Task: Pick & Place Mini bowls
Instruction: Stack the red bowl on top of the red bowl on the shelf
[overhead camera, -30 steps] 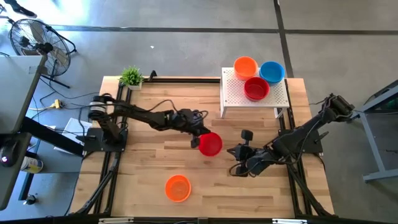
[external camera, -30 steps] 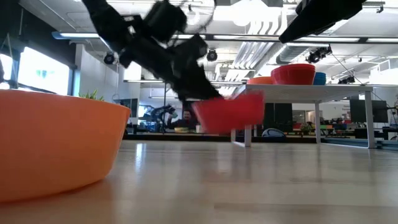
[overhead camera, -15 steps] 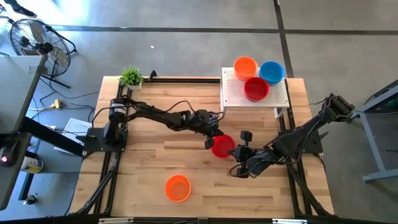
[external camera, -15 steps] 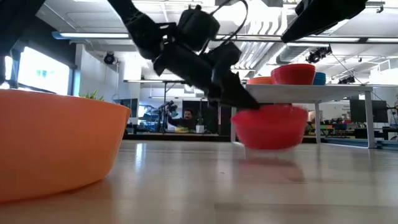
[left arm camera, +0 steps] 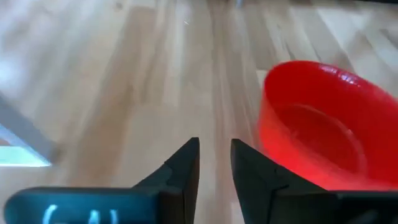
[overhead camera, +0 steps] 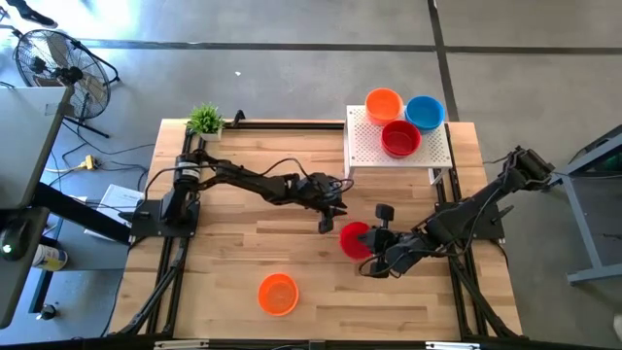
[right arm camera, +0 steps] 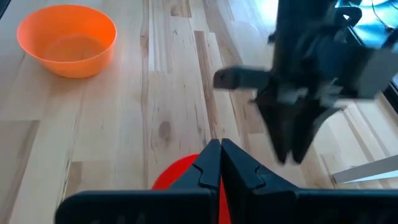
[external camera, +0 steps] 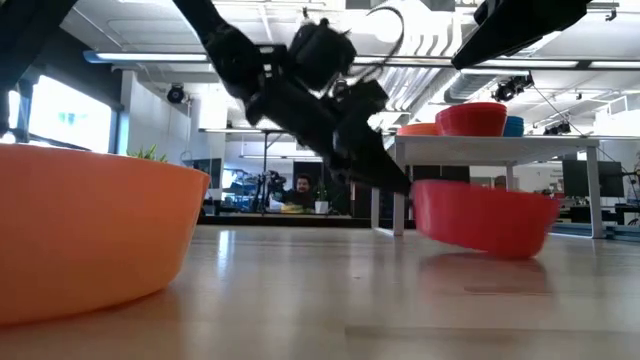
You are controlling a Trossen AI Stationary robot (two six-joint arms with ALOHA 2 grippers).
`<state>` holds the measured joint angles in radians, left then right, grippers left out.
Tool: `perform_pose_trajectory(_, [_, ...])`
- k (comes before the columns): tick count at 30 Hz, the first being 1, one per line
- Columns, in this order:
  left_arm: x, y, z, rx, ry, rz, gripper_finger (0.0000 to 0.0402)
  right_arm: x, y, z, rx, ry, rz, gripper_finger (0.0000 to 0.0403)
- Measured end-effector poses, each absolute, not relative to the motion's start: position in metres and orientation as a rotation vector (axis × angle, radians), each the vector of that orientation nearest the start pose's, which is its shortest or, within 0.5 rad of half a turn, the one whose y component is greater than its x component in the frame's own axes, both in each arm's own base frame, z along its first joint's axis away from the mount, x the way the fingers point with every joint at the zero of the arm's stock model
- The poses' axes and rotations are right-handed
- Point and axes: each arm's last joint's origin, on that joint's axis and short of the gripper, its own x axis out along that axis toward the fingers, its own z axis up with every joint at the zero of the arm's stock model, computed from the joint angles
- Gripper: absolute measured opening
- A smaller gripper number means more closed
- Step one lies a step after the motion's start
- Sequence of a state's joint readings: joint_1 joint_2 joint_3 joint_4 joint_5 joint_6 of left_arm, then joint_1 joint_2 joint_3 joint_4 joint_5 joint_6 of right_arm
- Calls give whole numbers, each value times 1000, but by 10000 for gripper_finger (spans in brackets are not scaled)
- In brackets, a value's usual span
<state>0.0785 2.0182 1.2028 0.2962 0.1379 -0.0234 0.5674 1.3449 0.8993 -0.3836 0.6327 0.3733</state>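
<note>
The red bowl (overhead camera: 356, 239) sits tilted on the wooden counter (overhead camera: 243, 262), in front of the white stand (overhead camera: 397, 156) and just beside the right gripper (overhead camera: 373, 251). In the low view its rim (external camera: 486, 193) slants, one side lifted off the boards. From that bowl outward: the left gripper (overhead camera: 327, 220) hangs just beside it, fingers (left arm camera: 184, 167) spread a little and holding nothing. The right gripper is pressed together, the bowl's rim showing just past its fingertips. An orange bowl (overhead camera: 278, 293) lies well apart, near the counter's front edge. On the stand rest three more bowls, orange (overhead camera: 383, 103), blue (overhead camera: 425, 112) and red (overhead camera: 400, 138). A green plant (overhead camera: 205, 120) stands at the far corner from the stand. Around the counter is grey floor (overhead camera: 292, 58) with a fan (overhead camera: 53, 58); the low view shows an open hall with ceiling lights (external camera: 420, 40).

The left arm (overhead camera: 243, 182) reaches low across the counter toward the red bowl; the right arm (overhead camera: 476, 209) stretches in from the stand's side.
</note>
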Motion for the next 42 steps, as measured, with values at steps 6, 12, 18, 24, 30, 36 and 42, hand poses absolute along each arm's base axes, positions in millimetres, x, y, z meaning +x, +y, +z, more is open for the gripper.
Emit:
perform_pose_trajectory(6, [401,29,181,-16,423,-27,52,236,131,242,-104,663,-171,0])
perform_pose_trajectory(12, [345,24,178,16,261,-43,4,236,130,242,-90,661,-186,1])
perform_pose_trajectory(18, [285,19,159,0,189,-37,8,238,129,242,30,671,-188,41])
perform_pose_trajectory(24, [249,17,141,-16,134,-19,9,241,133,234,119,745,-121,94])
perform_pose_trajectory(30, [237,18,133,-15,141,63,9,260,147,216,47,981,-190,106])
perform_pose_trajectory(36, [238,18,134,-15,135,63,9,286,164,195,-80,1167,-251,106])
perform_pose_trajectory(42, [237,18,131,-16,157,63,9,302,176,178,-109,1261,-243,106])
